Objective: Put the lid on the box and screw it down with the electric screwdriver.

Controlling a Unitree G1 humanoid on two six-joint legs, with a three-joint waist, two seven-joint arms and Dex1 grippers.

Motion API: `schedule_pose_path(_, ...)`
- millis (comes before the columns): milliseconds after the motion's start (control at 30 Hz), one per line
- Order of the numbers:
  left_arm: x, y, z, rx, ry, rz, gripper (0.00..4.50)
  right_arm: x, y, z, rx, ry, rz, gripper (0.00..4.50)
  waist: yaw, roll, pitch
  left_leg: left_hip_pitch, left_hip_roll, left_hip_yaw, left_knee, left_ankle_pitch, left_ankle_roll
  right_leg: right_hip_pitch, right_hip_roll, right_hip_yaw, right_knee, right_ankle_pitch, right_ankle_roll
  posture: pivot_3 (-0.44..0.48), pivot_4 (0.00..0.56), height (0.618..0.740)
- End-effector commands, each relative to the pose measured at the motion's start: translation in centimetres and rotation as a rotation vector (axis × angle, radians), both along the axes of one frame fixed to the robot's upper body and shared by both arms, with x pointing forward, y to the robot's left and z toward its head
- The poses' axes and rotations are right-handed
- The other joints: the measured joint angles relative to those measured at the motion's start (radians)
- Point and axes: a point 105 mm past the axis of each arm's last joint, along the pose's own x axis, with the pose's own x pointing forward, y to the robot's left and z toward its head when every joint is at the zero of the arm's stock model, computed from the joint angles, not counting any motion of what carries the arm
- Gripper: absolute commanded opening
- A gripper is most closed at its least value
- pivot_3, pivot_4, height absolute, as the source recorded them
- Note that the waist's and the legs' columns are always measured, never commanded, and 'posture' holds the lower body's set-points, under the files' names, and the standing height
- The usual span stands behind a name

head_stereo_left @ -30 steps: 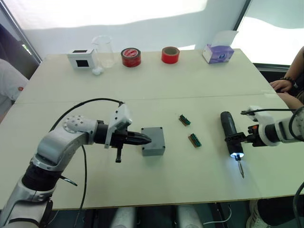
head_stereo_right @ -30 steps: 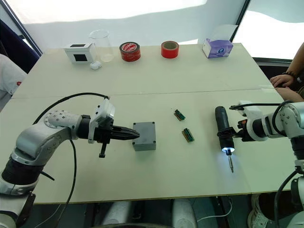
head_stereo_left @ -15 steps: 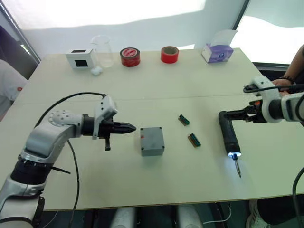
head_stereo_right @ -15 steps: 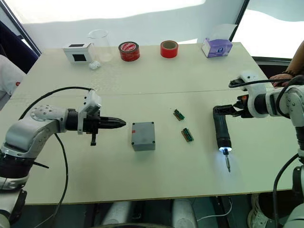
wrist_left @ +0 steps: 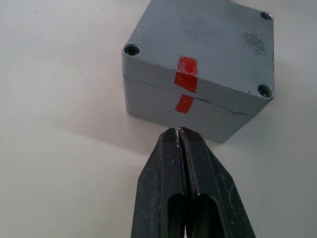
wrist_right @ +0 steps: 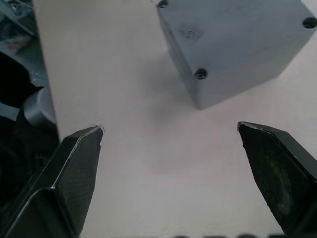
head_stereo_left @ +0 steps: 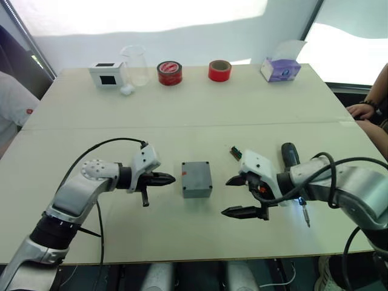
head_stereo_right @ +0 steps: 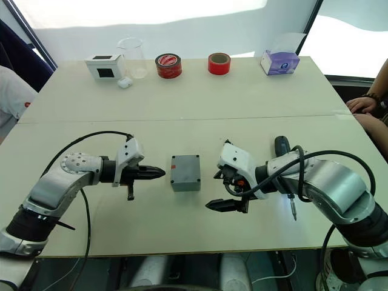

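The stiff, smooth box [head_stereo_left: 196, 179], lid [wrist_left: 208, 47] on, sits between the closed left claw [head_stereo_left: 168, 179] and wide-open right claw [head_stereo_left: 237, 196], best gripped across opposite walls.

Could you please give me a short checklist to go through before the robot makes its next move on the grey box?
1. The lid sits on the box, red marks lined up: ok.
2. Screws in the corner holes: cannot tell.
3. Left pincer shut, just short of the box: ok.
4. Right pincer open, apart from the box: ok.
5. Electric screwdriver in a pincer: not ok, it lies on the table behind the right arm.
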Motion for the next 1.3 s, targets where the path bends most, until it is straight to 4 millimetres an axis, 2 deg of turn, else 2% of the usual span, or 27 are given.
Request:
schedule_pose_path(33, 0.4, -0.8, 0.5, 0.006, -0.051, -0.033, 0.00, 0.2, 0.9, 0.1, 0.019, -0.025, 0.026, 4.43, 0.005, 0.000, 0.000, 0.000, 0.000, 0.000, 0.000, 0.000, 0.000, 0.000, 0.000, 0.000, 0.000, 0.000, 0.000, 0.000, 0.150, 0.740)
schedule_pose_path(233, 1.7, -2.6, 0.4, 0.011, -0.093, -0.110, 0.00, 0.0, 2.1, -0.7, 0.043, 0.008, 0.049, 4.43, 0.009, 0.000, 0.000, 0.000, 0.000, -0.001, 0.004, 0.000, 0.000, 0.002, 0.000, -0.001, 0.001, 0.000, 0.000, 0.000, 0.150, 0.740)
schedule_pose_path(433, 3.5, -4.6, 1.0, -0.035, -0.125, -0.142, 0.00, -1.0, 2.8, -0.2, 0.095, 0.054, 0.061, 4.43, 0.008, 0.000, 0.000, 0.000, 0.000, -0.001, 0.006, -0.001, 0.001, 0.002, 0.000, -0.001, 0.002, 0.000, 0.000, 0.000, 0.150, 0.740)
schedule_pose_path(667, 4.9, -3.6, 1.2, -0.015, -0.160, -0.113, 0.00, -0.9, 1.7, 0.6, 0.078, 0.026, 0.011, 4.43, 0.006, 0.000, 0.000, 0.000, 0.000, -0.001, 0.006, -0.001, 0.002, 0.002, 0.000, -0.001, 0.003, 0.000, 0.000, 0.000, 0.150, 0.740)
schedule_pose_path(767, 4.4, -1.3, 1.2, 0.020, -0.149, -0.066, 0.00, 0.1, -0.5, 1.7, 0.030, -0.052, -0.043, 4.43, 0.005, 0.000, 0.000, -0.001, 0.000, -0.001, 0.007, -0.001, 0.002, 0.001, 0.000, -0.001, 0.004, 0.000, 0.000, 0.000, 0.150, 0.740)
schedule_pose_path(833, 3.3, -0.2, 0.9, 0.055, -0.129, -0.062, 0.00, 1.6, -1.3, 2.1, 0.015, -0.121, -0.096, 4.43, 0.002, 0.000, 0.000, -0.001, 0.000, -0.001, 0.006, -0.001, 0.002, 0.001, 0.000, -0.001, 0.004, 0.000, 0.000, 0.000, 0.150, 0.740)
schedule_pose_path(867, 2.3, 0.1, 0.5, 0.071, -0.104, -0.078, 0.00, 2.4, -1.6, 1.6, -0.016, -0.153, -0.108, 4.43, -0.001, 0.000, 0.000, -0.001, 0.000, -0.001, 0.006, -0.001, 0.002, 0.000, 0.001, -0.001, 0.004, 0.000, 0.000, 0.000, 0.150, 0.740)
schedule_pose_path(933, 0.6, -0.3, 0.0, 0.068, -0.056, -0.112, 0.00, 3.3, -1.5, 0.6, -0.034, -0.171, -0.111, 4.43, -0.002, 0.000, 0.000, 0.000, 0.001, -0.001, 0.006, -0.001, 0.002, 0.000, 0.001, -0.001, 0.004, 0.000, 0.000, 0.000, 0.150, 0.740)
schedule_pose_path(1000, -0.2, -1.2, -0.2, 0.049, -0.032, -0.128, 0.00, 3.6, -0.9, 0.0, -0.022, -0.168, -0.097, 4.43, 0.005, 0.000, 0.000, -0.001, 0.001, 0.000, 0.006, -0.001, 0.002, 0.001, 0.000, -0.001, 0.004, 0.000, 0.000, 0.000, 0.150, 0.740)
schedule_pose_path(1300, 0.4, -3.2, -0.2, -0.001, -0.055, -0.096, 0.00, 2.6, 0.7, -0.8, 0.015, -0.123, -0.009, 4.43, 0.007, 0.000, 0.000, 0.000, 0.000, -0.001, 0.008, -0.001, 0.002, 0.001, 0.000, -0.001, 0.006, 0.000, 0.000, 0.000, 0.150, 0.740)
